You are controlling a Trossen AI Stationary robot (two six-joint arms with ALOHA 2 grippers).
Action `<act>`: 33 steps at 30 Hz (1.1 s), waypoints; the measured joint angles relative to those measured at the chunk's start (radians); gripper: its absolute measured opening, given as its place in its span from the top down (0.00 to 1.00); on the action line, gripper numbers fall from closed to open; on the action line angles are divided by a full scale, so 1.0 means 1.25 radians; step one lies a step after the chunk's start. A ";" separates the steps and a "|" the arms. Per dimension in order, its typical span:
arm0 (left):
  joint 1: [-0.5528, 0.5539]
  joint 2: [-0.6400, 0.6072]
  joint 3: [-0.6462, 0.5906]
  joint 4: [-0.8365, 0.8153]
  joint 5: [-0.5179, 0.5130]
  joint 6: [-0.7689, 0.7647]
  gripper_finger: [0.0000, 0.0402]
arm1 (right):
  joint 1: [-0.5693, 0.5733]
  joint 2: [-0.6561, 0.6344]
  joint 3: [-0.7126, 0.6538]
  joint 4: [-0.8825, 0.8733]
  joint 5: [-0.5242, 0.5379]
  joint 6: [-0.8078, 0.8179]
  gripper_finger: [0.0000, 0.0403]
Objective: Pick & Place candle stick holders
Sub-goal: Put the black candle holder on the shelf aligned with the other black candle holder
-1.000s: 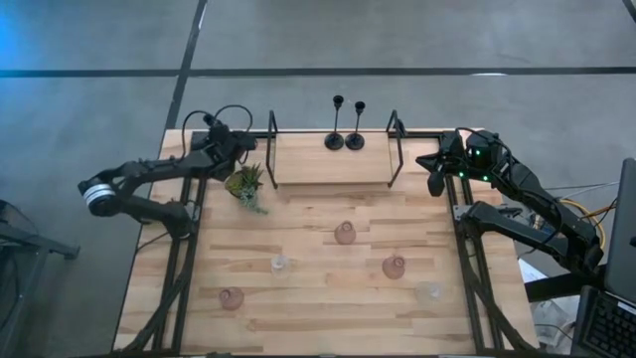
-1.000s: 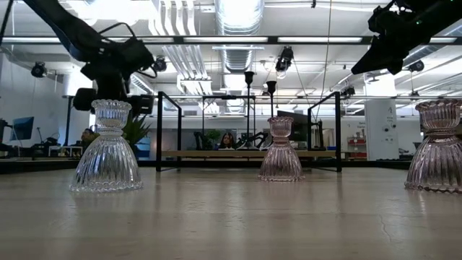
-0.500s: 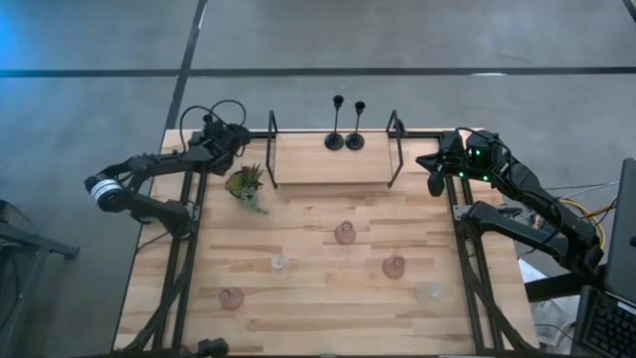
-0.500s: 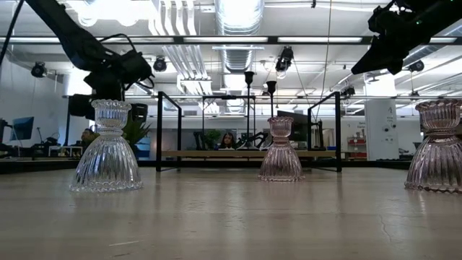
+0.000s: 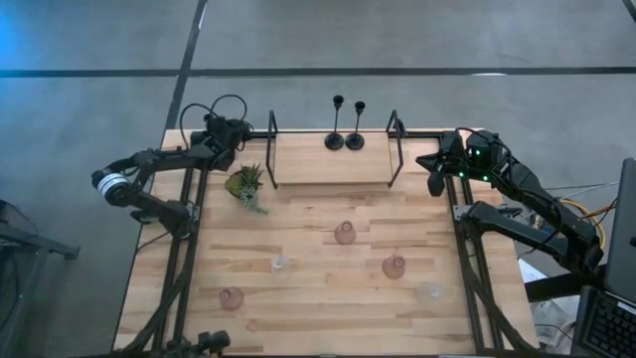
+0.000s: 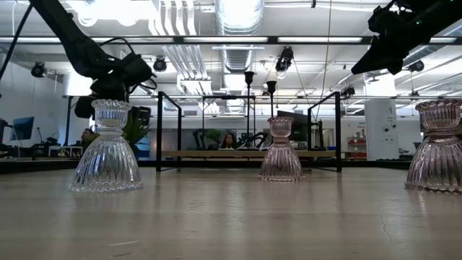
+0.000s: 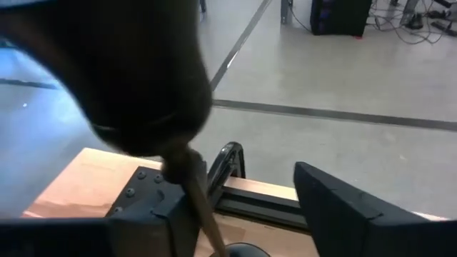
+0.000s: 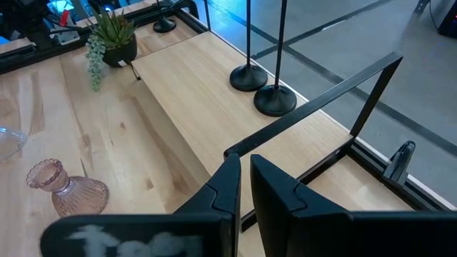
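Two slim black holders [image 5: 338,139] [image 5: 356,139] stand by their round bases on the raised wooden shelf [image 5: 308,164]. A third black holder [image 7: 191,187] stands at the table's far left corner; its base also shows in the right wrist view [image 8: 164,25]. My left gripper [image 5: 231,131] is open there, with a finger on either side of that holder's stem. Pink glass holders [image 5: 345,234] [image 5: 394,267] [image 5: 232,297] and clear ones [image 5: 279,264] [image 5: 429,291] stand on the table. My right gripper [image 5: 435,171] is shut and empty, above the shelf's right end. My left gripper [image 7: 235,187] has the third black holder's thin stem [image 7: 196,203] running close beside one finger [image 7: 146,207]. I cannot tell whether it touches the stem. The holder's dark top fills the near part of the left wrist view.
A small spiky green plant [image 5: 245,184] stands beside the shelf's left end, close to my left gripper. Black metal frames [image 5: 271,149] [image 5: 395,149] rise at both ends of the shelf. Black rails run along the table's left and right sides.
My left gripper has gone from beside the plant toward the table's far edge, to the far left corner. My right arm has kept still.
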 joint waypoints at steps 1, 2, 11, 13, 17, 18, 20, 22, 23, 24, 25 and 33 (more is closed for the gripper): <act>0.002 0.000 0.000 -0.001 0.000 0.008 0.51 | 0.000 0.000 0.000 0.000 0.000 0.000 0.93; 0.004 0.000 0.000 -0.002 0.000 0.014 0.55 | 0.000 0.000 0.000 0.000 0.000 0.000 0.93; 0.004 -0.002 0.000 0.008 -0.004 0.085 0.97 | 0.000 0.000 0.000 0.000 0.000 0.000 0.93; 0.004 -0.004 0.000 0.009 0.004 0.105 0.97 | 0.000 0.000 0.000 0.000 0.000 0.000 0.93; 0.004 -0.020 0.000 0.005 0.044 0.131 0.97 | 0.000 0.000 0.000 0.000 0.000 0.000 0.93; 0.004 -0.028 0.000 0.004 0.055 0.135 0.97 | 0.000 0.000 0.000 0.000 0.000 0.001 0.93; 0.002 -0.052 0.000 0.002 0.077 0.143 0.97 | 0.000 0.000 0.000 0.000 0.000 0.001 0.93; -0.002 -0.084 0.000 0.003 0.094 0.158 0.97 | 0.000 0.000 0.000 0.000 0.000 0.000 0.93; -0.004 -0.103 0.000 0.002 0.103 0.166 0.97 | 0.000 0.000 0.000 0.000 0.000 0.001 0.93; -0.007 -0.123 0.000 0.001 0.111 0.176 0.97 | 0.000 0.000 0.000 0.000 0.000 0.001 0.93; -0.011 -0.146 0.000 0.000 0.112 0.185 0.97 | 0.000 0.000 0.000 0.000 0.000 0.000 0.93; -0.053 -0.339 0.028 -0.008 0.188 0.271 0.97 | 0.000 0.000 0.000 0.000 0.000 0.001 0.93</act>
